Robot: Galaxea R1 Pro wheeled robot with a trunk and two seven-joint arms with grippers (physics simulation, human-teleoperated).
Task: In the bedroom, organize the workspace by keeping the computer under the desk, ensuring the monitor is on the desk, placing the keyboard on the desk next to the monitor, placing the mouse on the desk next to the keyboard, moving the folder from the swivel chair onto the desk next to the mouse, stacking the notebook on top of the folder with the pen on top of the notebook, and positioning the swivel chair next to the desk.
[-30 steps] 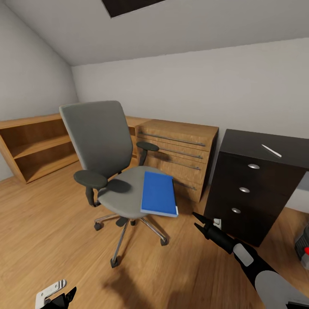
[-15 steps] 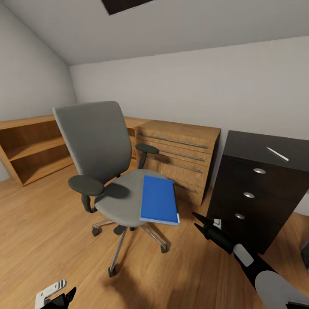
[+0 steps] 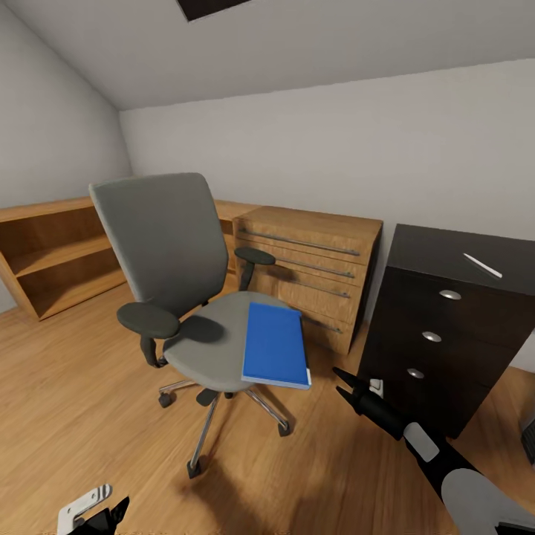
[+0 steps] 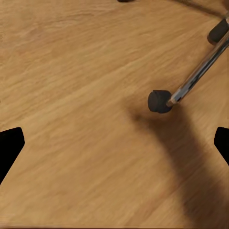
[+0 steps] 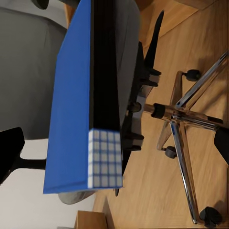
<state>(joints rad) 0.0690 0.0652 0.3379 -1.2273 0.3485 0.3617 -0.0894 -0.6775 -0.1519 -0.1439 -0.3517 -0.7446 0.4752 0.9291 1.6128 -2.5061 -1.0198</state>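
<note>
Folder (image 3: 275, 345) flat on chair seat (image 3: 215, 342), long axis front-back, right gripper (image 3: 341, 379) unclenched nearby.

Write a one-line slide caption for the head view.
Flat bright blue folder lies on the grey swivel chair seat; open right tool points toward it.

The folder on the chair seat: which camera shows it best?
The head view: the whole blue folder lies flat on the swivel chair seat, overhanging its front edge. The right wrist view catches the folder close up and edge-on. The left wrist view shows floor and a chair caster, not the folder.
</note>
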